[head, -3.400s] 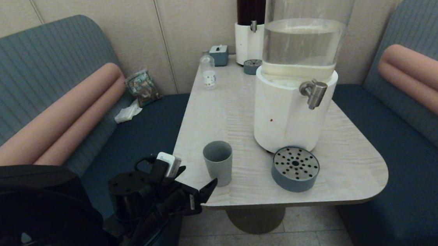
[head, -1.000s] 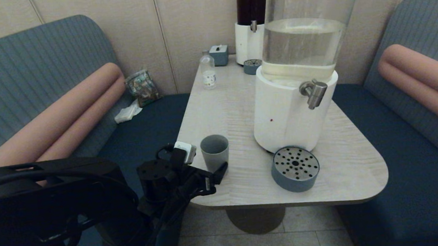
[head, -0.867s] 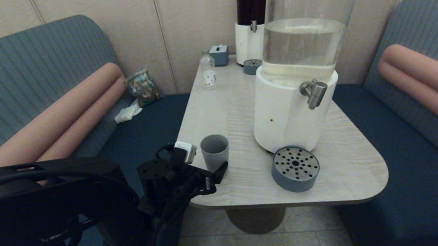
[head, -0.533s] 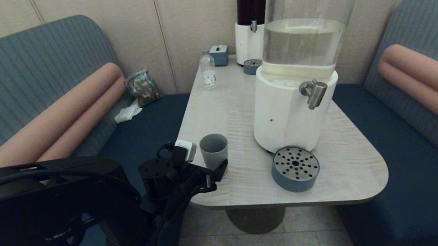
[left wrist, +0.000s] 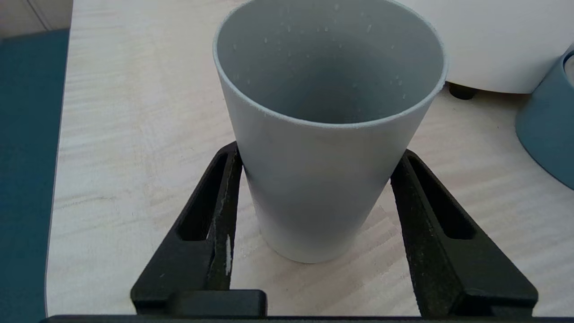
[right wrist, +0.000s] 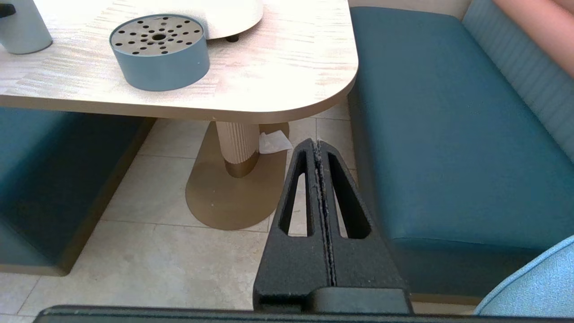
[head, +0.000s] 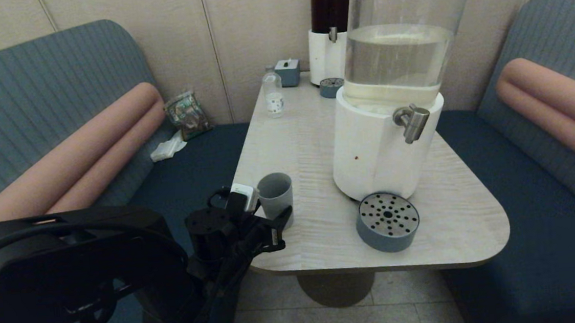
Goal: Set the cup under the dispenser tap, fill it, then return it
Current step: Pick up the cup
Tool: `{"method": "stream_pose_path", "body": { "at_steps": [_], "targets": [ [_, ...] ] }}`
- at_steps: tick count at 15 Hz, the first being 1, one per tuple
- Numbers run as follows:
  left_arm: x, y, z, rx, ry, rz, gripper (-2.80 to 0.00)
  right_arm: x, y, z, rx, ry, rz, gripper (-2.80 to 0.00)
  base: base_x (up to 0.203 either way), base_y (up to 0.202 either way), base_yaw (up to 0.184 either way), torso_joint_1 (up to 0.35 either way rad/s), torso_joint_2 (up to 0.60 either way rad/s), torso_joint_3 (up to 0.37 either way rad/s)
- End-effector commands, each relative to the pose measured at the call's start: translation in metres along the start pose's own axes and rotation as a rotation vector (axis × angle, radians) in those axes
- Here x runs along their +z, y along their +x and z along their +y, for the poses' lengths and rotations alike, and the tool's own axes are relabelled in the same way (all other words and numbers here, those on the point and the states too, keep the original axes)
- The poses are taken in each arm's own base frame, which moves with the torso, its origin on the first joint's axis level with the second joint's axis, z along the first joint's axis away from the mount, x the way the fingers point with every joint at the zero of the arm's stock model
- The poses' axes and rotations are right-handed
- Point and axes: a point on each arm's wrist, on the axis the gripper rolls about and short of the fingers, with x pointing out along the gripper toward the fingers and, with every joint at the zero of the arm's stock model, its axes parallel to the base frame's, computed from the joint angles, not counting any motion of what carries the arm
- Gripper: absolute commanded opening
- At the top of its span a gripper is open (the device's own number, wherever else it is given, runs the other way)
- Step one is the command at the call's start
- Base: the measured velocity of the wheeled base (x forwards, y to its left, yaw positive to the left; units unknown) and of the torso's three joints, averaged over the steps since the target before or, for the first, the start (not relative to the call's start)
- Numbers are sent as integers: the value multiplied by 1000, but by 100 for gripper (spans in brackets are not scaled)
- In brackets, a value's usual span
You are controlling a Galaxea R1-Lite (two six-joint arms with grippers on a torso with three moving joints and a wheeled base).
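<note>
Two black fingers (left wrist: 224, 188) of the left gripper (left wrist: 314, 179) press the lower wall of the grey-blue cup (left wrist: 329, 134), half-closed on it, low for steadiness. The cup sits near the table (head: 317, 144) edge, at nine o'clock from the round drip tray (head: 387, 221) below the steel dispenser tap (head: 411, 121). The right gripper (right wrist: 319, 148), pressed shut, hangs parked below table height. Whether the cup's base has left the wood is unclear.
</note>
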Motion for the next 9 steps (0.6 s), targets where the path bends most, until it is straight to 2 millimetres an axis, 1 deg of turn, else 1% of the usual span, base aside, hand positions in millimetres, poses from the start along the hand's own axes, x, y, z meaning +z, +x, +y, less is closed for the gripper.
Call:
{"method": "stream_pose_path", "body": {
  "at_steps": [1, 4, 6, 9],
  "targets": [
    [-3, 0, 0, 0, -1, 5, -280, 0, 0, 0, 0, 0, -1, -280, 0, 0, 0, 0, 0, 0],
    [2, -2, 0, 5, 0, -6, -280, 0, 0, 0, 0, 0, 1, -280, 0, 0, 0, 0, 0, 0],
    [12, -5, 1, 10, -2, -28, -280, 0, 0, 0, 0, 0, 0, -280, 0, 0, 0, 0, 0, 0],
    [32, -14, 2, 16, -6, -75, -280, 0, 0, 0, 0, 0, -1, -280, 0, 0, 0, 0, 0, 0]
  ]
}}
